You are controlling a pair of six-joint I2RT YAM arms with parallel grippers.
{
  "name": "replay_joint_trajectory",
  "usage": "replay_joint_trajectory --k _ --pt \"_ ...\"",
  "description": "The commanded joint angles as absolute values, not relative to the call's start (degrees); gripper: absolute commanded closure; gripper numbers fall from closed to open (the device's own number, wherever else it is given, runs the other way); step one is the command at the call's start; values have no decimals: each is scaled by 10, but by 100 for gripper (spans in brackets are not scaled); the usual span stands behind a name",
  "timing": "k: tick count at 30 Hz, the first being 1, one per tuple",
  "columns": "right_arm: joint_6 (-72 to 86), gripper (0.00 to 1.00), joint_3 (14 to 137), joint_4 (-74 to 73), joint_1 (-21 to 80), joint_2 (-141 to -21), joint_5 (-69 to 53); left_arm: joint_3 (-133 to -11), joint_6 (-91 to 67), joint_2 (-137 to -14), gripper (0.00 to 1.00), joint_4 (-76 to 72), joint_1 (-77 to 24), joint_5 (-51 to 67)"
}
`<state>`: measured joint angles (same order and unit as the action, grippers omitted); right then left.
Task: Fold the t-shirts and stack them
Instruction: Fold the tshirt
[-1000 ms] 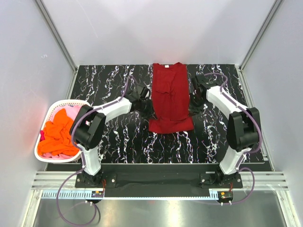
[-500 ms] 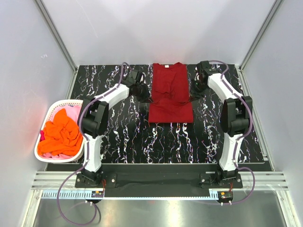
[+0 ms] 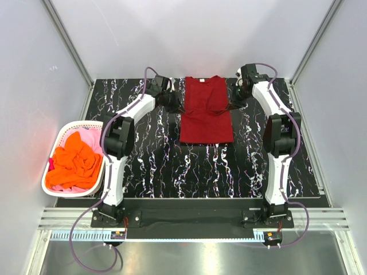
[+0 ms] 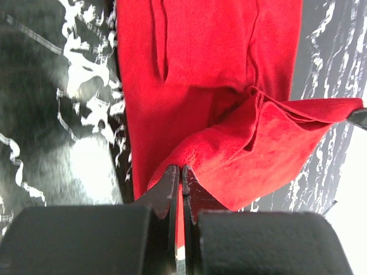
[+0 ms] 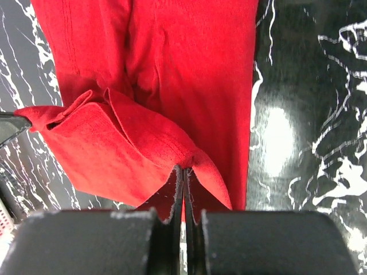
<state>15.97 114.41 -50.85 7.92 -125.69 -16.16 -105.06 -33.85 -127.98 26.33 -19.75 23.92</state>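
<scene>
A dark red t-shirt (image 3: pixel 206 112) lies lengthwise at the back middle of the black marbled table, its near hem lifted and carried over the body. My left gripper (image 3: pixel 179 106) is shut on the hem's left corner; in the left wrist view (image 4: pixel 179 172) the red cloth (image 4: pixel 229 86) is pinched between the closed fingers. My right gripper (image 3: pixel 231 106) is shut on the hem's right corner; in the right wrist view (image 5: pixel 183 172) the cloth (image 5: pixel 189 69) folds up from the jaws. Orange (image 3: pixel 71 160) and pink (image 3: pixel 87 135) t-shirts lie bunched in the basket.
A white plastic basket (image 3: pixel 57 140) stands at the table's left edge. Grey walls with metal posts close in the table at back and sides. Both arms stretch far toward the back of the table.
Both grippers have moved toward the back with the hem held, drawing the shirt's lower part up over its body. The visible shirt has become shorter.
</scene>
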Motion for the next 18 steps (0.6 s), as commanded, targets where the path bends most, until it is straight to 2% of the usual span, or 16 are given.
replay_joint_trajectory --k 1,14,18 --pt "150 100 1186 -503 69 -1278 -187 -1097 -330 -1302 100 230 -185 277" --pt "142 100 1269 -494 58 -1353 -207 -1128 -359 -1360 99 131 -168 308" --pt "143 100 1285 -480 58 -1368 -214 -1129 -375 -1375 91 96 -164 322"
